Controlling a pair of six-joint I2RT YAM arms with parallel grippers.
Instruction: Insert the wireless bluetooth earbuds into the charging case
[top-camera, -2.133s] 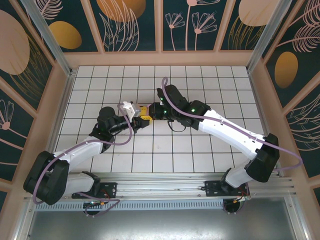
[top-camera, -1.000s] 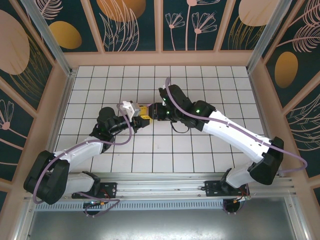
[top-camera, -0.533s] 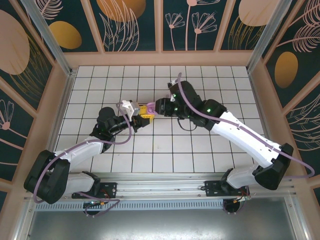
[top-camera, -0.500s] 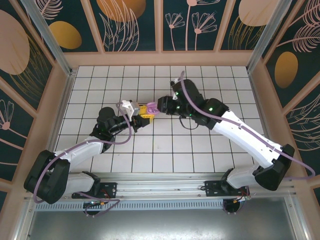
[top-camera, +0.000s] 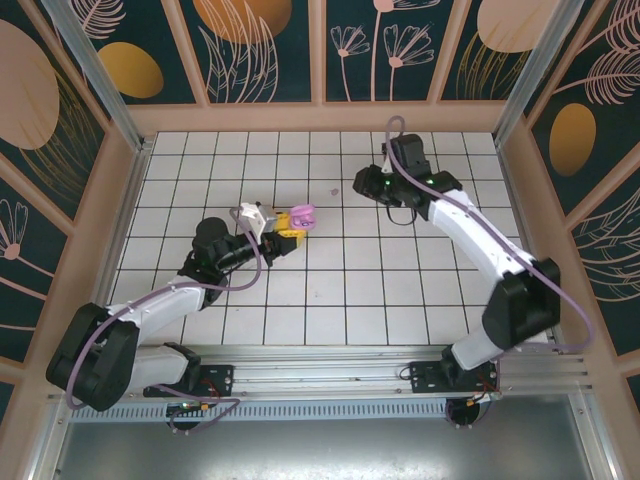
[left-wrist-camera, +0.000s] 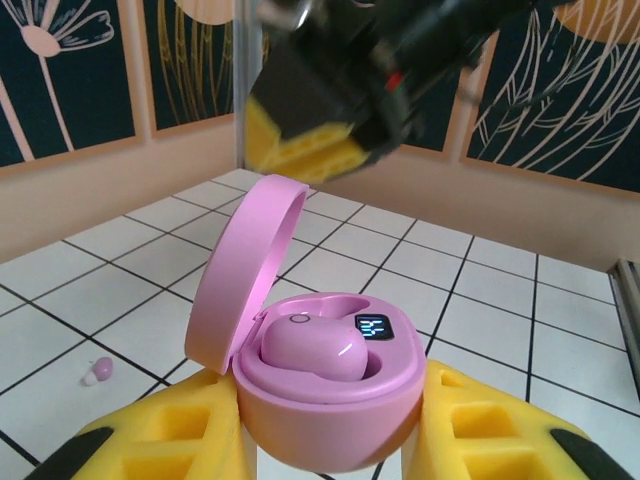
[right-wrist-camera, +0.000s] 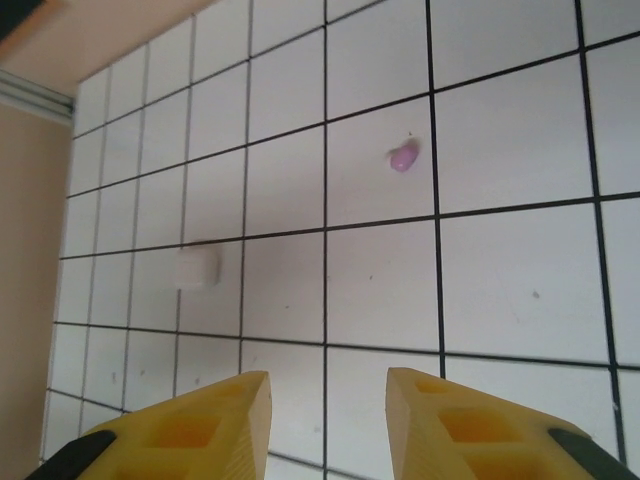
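Note:
My left gripper (left-wrist-camera: 325, 445) is shut on the lilac charging case (left-wrist-camera: 330, 415), gripping its base between the yellow fingers (left-wrist-camera: 165, 440). The case's lid stands open to the back. One lilac earbud (left-wrist-camera: 305, 350) sits in the case beside a lit display. In the top view the case (top-camera: 301, 216) is near the floor's middle. A second lilac earbud (top-camera: 335, 192) lies loose on the tiles (right-wrist-camera: 403, 156) (left-wrist-camera: 98, 371). My right gripper (right-wrist-camera: 325, 390) is open and empty. It hovers behind and right of that earbud (top-camera: 362, 185).
A small white rounded piece (right-wrist-camera: 196, 268) lies on the tiled floor; I cannot tell whether it is an earbud or a case. Wooden walls ring the floor (top-camera: 420, 290). The right gripper's blurred body (left-wrist-camera: 330, 90) hangs beyond the case.
The right arm has pulled away from the case and swung to the back right with its gripper open. The case, earlier covered by that gripper, now shows a lilac earbud inside.

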